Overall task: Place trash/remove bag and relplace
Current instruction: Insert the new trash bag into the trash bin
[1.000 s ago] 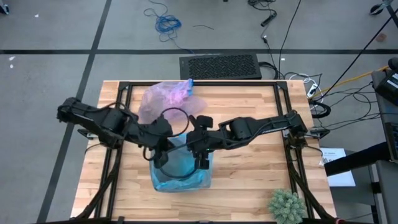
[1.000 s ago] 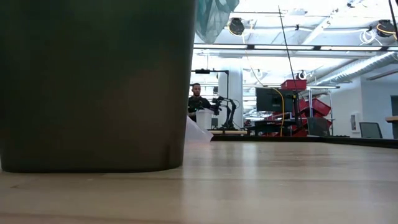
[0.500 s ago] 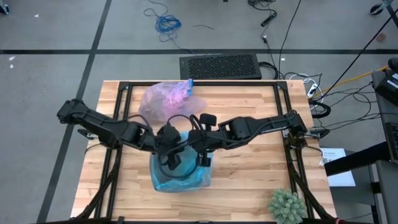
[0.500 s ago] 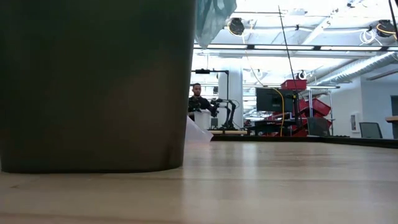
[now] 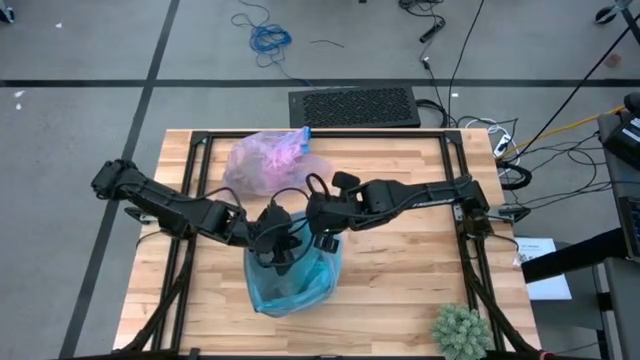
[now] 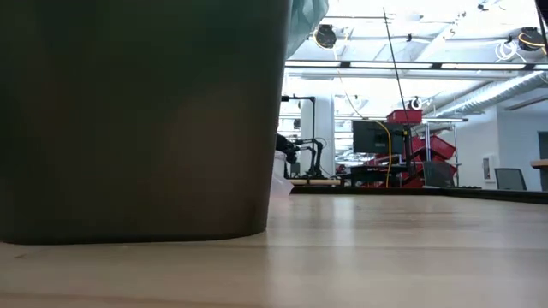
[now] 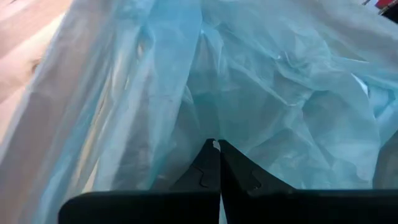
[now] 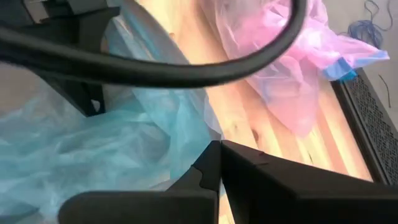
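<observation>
I see the lavender-pink bag (image 5: 268,160) lying crumpled on the table behind the bin (image 6: 137,120). The bin wears a light blue bag (image 5: 290,280); my left gripper (image 7: 217,163) reaches down inside it, shut, and my right gripper (image 8: 219,163) pinches its film, fingers together.

Thin crinkly translucent plastic of light blue bag (image 5: 290,282) and lavender-pink bag (image 5: 262,163); matt wood-plank table (image 5: 400,290).

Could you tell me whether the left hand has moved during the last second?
Yes. In the high view the left hand has moved rightward, away from the table's left edge, over the blue bag.
</observation>
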`<state>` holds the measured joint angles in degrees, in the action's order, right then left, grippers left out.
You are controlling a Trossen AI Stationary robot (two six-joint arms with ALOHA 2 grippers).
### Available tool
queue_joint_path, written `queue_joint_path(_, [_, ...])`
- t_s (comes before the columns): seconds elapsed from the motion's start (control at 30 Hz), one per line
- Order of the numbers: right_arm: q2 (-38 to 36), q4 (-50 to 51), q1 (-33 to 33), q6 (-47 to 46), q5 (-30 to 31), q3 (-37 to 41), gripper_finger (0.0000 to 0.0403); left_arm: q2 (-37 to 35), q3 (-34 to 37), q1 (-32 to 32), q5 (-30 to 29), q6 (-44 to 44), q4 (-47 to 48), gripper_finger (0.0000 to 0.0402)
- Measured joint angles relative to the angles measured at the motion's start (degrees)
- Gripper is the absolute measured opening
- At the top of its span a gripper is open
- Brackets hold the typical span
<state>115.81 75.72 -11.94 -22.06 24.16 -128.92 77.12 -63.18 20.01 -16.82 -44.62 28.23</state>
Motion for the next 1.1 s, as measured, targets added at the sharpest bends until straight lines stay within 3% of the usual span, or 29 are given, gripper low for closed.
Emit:
queue_joint_path(0.33, [3.17,-0.56,-0.64,-5.47,-1.97,0.36,0.0,-0.24,0.04,0.49,-0.31,0.09,0.35,0.0])
queue_joint_path(0.63, [4.41,-0.53,-2.1,-11.54,-3.0,0.52,0.0,-2.5,0.09,1.51,-4.04,1.65,1.27,0.0])
queue_joint_path(1.1, [4.83,-7.83,-2.03,-13.97,-6.86,8.74,0.0,-3.85,0.09,3.35,-6.58,2.93,4.63,0.0])
